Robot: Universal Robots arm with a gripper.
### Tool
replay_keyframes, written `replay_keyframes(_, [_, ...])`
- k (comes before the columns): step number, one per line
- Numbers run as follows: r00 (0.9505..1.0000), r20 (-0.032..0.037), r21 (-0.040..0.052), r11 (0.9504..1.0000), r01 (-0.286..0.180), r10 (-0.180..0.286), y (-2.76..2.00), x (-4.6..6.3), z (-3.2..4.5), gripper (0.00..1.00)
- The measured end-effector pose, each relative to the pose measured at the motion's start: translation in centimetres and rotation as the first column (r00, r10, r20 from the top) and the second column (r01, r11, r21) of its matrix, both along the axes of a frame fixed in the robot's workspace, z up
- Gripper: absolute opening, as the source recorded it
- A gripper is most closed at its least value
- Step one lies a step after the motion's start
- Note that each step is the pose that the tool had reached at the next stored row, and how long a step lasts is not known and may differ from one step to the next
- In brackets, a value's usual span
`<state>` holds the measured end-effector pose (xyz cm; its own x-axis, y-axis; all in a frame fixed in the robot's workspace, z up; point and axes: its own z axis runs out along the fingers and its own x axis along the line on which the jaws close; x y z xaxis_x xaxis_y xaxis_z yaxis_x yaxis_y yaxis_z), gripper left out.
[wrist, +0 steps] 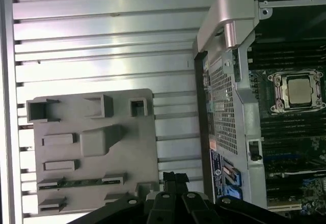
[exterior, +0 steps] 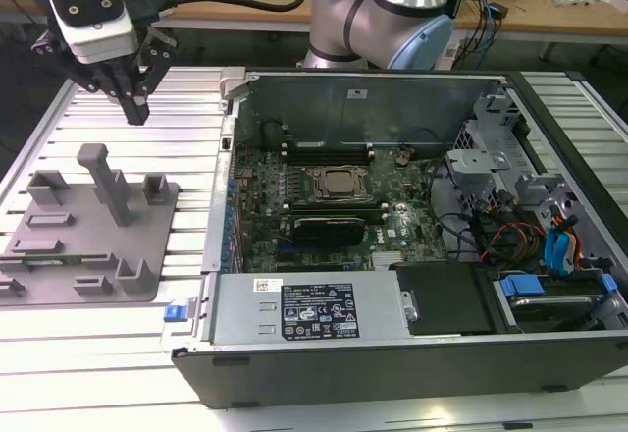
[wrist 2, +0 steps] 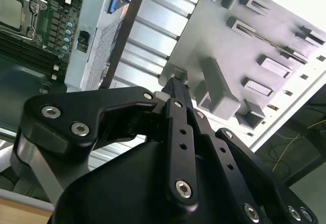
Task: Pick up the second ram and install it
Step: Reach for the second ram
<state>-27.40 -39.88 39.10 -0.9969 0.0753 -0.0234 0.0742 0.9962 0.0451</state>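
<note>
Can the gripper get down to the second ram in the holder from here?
Probably yes. The second ram lies uncovered in a slot of the grey holder, and the gripper hangs over its edge, nothing between them.

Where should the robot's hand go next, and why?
Probably the gripper should shift over the ram. It hangs shut and empty beside the grey holder, and the ram lies in that holder, untouched.
</note>
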Motion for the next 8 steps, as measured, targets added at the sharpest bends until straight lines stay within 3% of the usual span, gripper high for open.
replay_keyframes(8, [1.0000, 0.0000, 0.0000, 1.0000, 0.000, 0.000, 0.00, -2.1, -0.02, 0.08])
